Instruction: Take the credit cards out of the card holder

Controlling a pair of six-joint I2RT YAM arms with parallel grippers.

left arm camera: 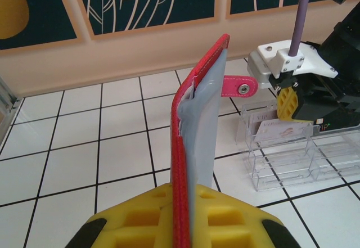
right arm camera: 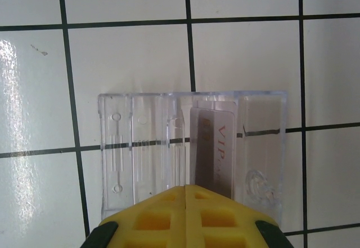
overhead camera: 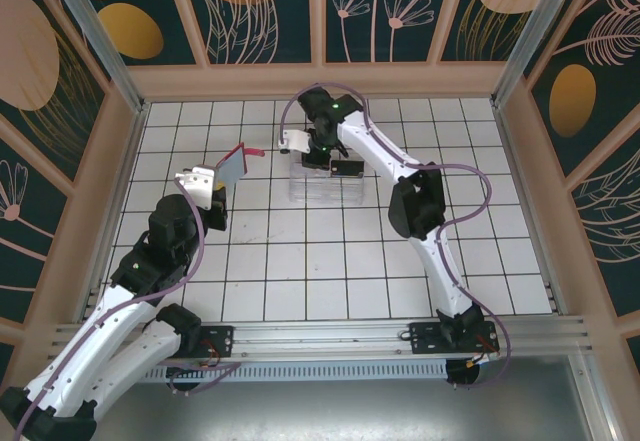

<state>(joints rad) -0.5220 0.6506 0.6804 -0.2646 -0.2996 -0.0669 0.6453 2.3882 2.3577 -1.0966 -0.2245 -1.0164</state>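
card holder (left arm camera: pixel 199 124): red outside, grey-blue inside, red snap tab (left arm camera: pixel 239 86) with silver stud | credit card (right arm camera: pixel 214 152): pale whitish-pink, brownish lettering | tray (right arm camera: pixel 135 147): clear | surface (overhead camera: pixel 300 271): white tiles, dark grid lines | walls (overhead camera: pixel 280 36): dark teal, pale leaf outlines, orange discs

Open across the near white tiled table (overhead camera: pixel 330 261); blocked farther back by clear plastic rectangular tray (overhead camera: pixel 310 189) and raised red folding wallet (overhead camera: pixel 230 164).

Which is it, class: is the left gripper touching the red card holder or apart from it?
Touching. The left wrist view shows the card holder standing clamped between the yellow fingers of the left gripper, no gap either side.
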